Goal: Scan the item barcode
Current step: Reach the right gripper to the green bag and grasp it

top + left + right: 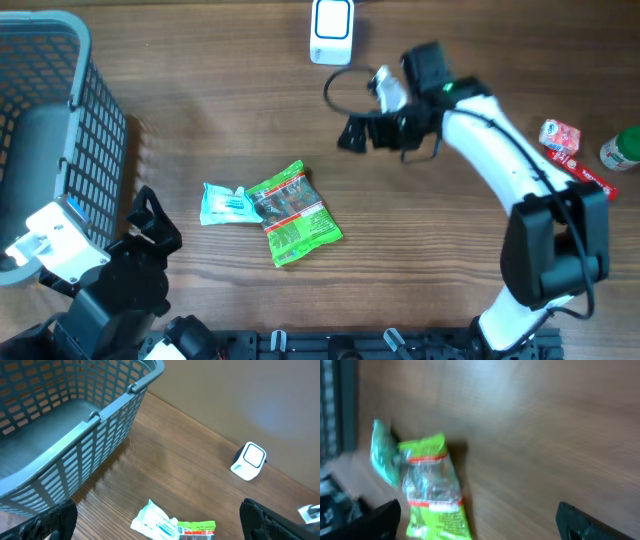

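Note:
A green snack packet (297, 216) with a clear window lies flat mid-table, overlapping a white and teal packet (226, 203) on its left. The white barcode scanner (332, 30) stands at the table's far edge. My right gripper (352, 133) hovers open and empty between the scanner and the packets; its wrist view has the green packet (432, 495) lower left, between wide-apart fingers (379, 521). My left gripper (160, 222) is open and empty near the front left. Its view takes in both packets (160, 522) and the scanner (248, 461).
A grey mesh basket (60, 130) stands at the left edge, close to the left arm. A red packet (560, 135), a red stick (592, 180) and a green-capped bottle (622, 150) lie at the far right. A black cable (340, 92) loops from my right gripper.

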Robot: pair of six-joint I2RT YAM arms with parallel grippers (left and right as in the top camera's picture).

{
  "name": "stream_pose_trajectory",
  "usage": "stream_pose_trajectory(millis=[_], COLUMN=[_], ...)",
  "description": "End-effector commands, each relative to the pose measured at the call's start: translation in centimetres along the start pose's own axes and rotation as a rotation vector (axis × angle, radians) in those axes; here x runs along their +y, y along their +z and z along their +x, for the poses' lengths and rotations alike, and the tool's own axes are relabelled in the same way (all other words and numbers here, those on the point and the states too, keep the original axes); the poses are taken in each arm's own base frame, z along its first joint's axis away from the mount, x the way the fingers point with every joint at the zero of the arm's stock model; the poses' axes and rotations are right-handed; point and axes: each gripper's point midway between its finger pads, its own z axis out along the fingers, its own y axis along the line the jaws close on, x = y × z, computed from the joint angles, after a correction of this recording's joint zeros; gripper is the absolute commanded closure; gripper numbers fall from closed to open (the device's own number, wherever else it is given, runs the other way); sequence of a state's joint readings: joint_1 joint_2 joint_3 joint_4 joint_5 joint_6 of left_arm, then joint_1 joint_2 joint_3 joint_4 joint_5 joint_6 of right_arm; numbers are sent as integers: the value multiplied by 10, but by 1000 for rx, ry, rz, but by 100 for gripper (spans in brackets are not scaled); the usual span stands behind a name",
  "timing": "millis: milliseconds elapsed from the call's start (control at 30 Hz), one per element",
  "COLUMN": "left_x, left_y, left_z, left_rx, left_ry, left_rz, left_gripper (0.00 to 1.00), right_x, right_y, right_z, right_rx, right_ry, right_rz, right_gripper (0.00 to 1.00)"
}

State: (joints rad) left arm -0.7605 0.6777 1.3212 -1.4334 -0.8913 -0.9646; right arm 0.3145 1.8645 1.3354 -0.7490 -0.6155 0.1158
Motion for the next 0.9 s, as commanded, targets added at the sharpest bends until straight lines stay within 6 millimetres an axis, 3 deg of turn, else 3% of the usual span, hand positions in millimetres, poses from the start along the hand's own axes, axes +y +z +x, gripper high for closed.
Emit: stream_pose_trajectory(millis=[0,233,333,433,600,667,700,733,767,867], left_x=[-1,-1,-1,-1,-1,-1,-1,-1,-1,-1], left_y=[2,2,2,2,2,2,2,2,2,2], left_z=[2,2,2,2,2,2,2,2,2,2], left_rx=[1,1,1,1,1,1,1,1,1,1], left_ry=[0,0,0,0,0,0,0,0,0,0], left_rz=[-3,-3,-3,-3,-3,-3,-3,-3,-3,-3], left_gripper=[0,0,0,0,0,0,0,0,0,0], right_x=[35,65,55,55,39,41,42,40,36,27], right_y=[34,82,120,148,174,173,173,171,170,166], right_z=[39,63,75,105,137,139,141,144,147,153], right_rx=[103,153,173,263,355,368,377,390,398,414], right_ry=[-45,-80,-53,-53,54,65,70,80,95,139], right_rz=[-230,-202,-53,-23,64,52,46,57,78,140], right_gripper=[0,0,0,0,2,28,51,89,96,96])
